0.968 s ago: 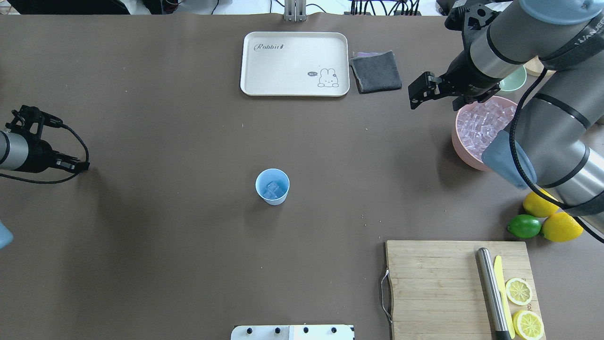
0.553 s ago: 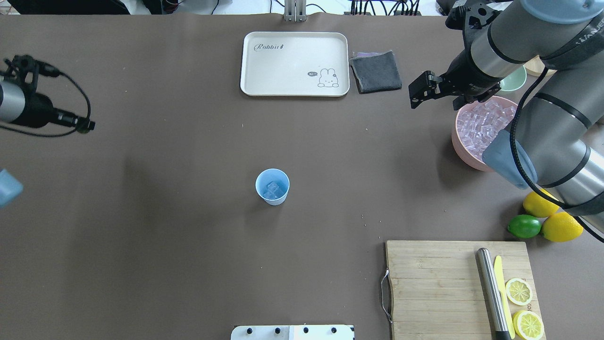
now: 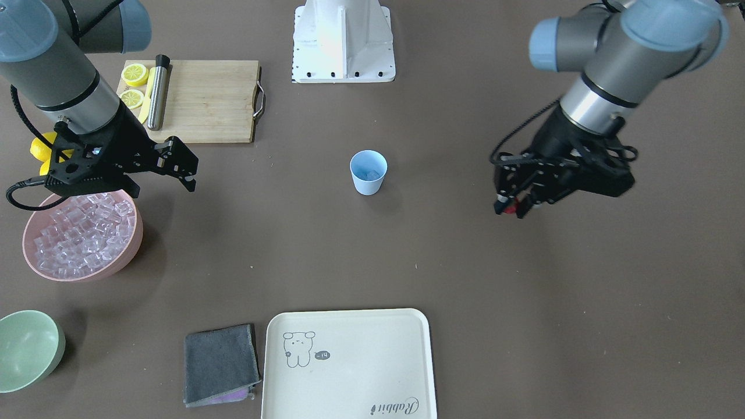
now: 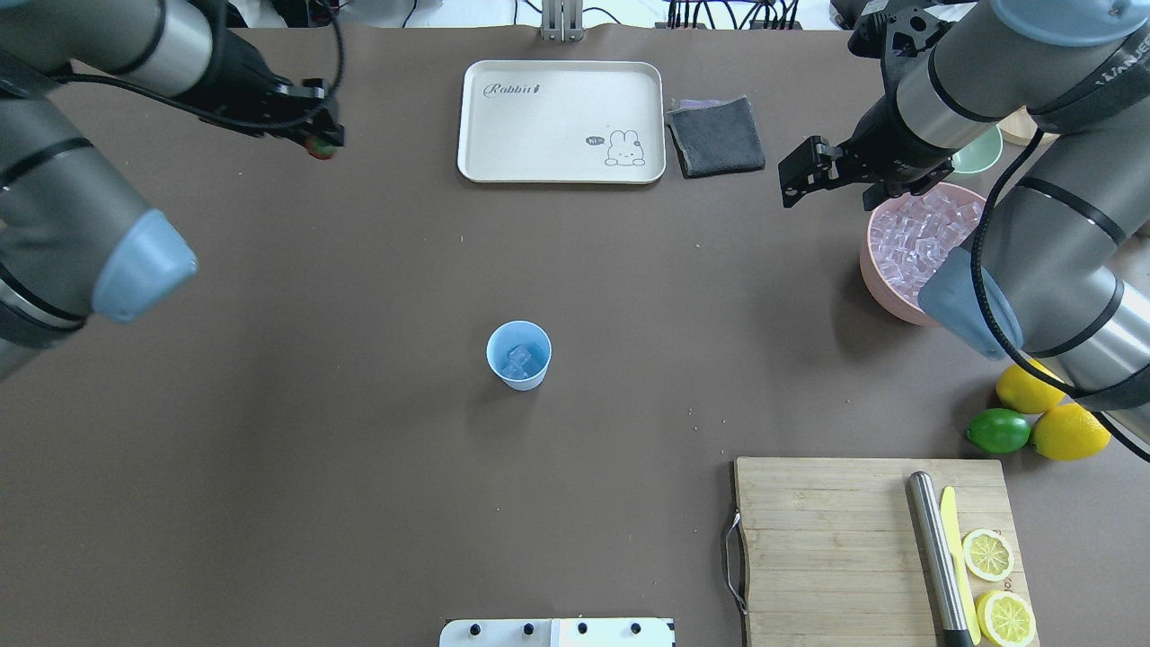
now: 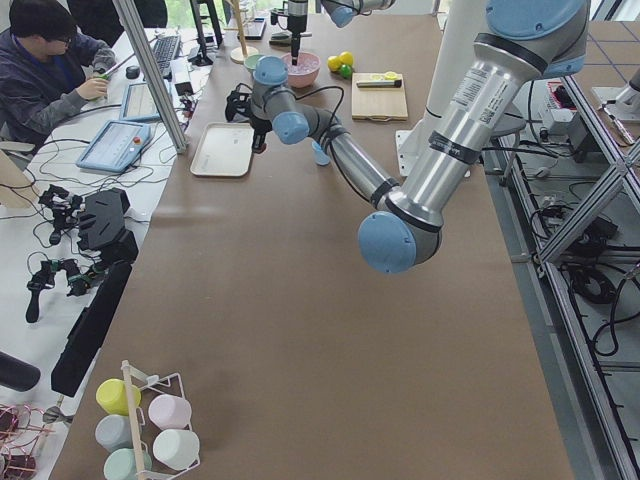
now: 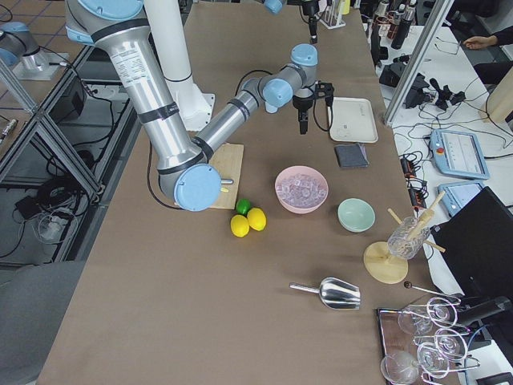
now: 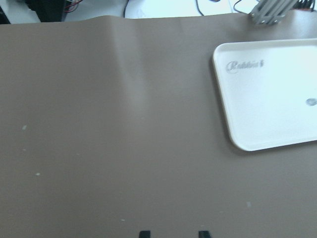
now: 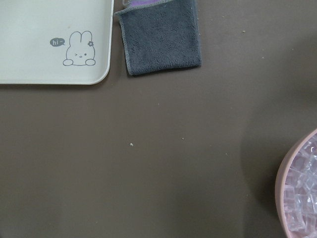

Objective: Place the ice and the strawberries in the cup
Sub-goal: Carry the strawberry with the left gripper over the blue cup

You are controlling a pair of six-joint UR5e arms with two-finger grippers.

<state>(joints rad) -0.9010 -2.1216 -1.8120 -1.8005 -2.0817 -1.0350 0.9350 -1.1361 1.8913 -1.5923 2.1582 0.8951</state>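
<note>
The light-blue cup point(image 4: 518, 355) stands upright mid-table with a few ice cubes point(image 4: 521, 361) inside; it also shows in the front view point(image 3: 368, 171). My left gripper point(image 4: 322, 140) is in the air at the back left, left of the tray, shut on a small red strawberry point(image 4: 317, 147) that also shows in the front view point(image 3: 510, 207). My right gripper point(image 4: 791, 182) is open and empty, above the table just left of the pink bowl point(image 4: 876, 270) full of ice point(image 4: 921, 238).
A cream tray point(image 4: 561, 121) and a grey cloth point(image 4: 717, 135) lie at the back. A cutting board point(image 4: 835, 548) with a knife and lemon slices is at the front right, beside lemons and a lime point(image 4: 997, 431). A pale green bowl point(image 3: 26, 348) stands beyond the pink bowl.
My left arm has swung from the table's left edge towards the back and inwards, and its gripper is now near the tray with the strawberry. The right arm has barely moved.
</note>
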